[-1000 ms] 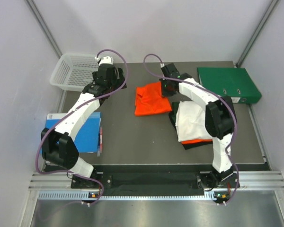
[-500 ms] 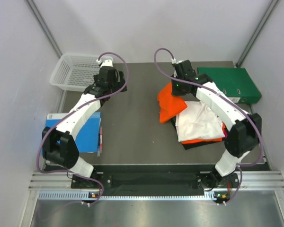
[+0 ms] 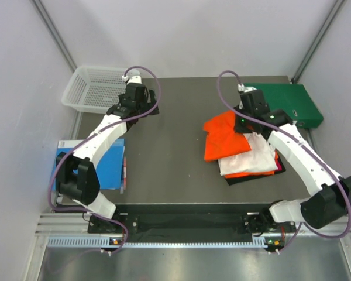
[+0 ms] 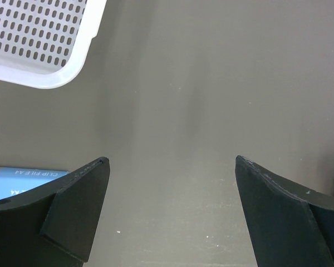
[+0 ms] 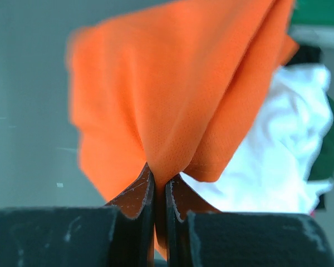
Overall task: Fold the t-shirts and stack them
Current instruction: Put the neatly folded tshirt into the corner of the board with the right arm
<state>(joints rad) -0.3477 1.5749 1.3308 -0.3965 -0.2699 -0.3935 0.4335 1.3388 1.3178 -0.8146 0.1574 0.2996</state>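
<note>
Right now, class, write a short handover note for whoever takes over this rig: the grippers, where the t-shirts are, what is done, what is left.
Right gripper: fingers shut on an orange t-shirt, held over the left edge of the white t-shirt.
Left gripper: open, empty, over the table by the white basket.
Done: white t-shirt stacked on a second orange t-shirt and a black t-shirt.
Left: probably lay the held shirt on top, then release.

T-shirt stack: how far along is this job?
Done: white t-shirt lies folded on a lower orange t-shirt and black t-shirt. In hand: right gripper pinches the upper orange t-shirt, partly over them. Left: setting it down squarely. The left gripper is open, empty.
</note>
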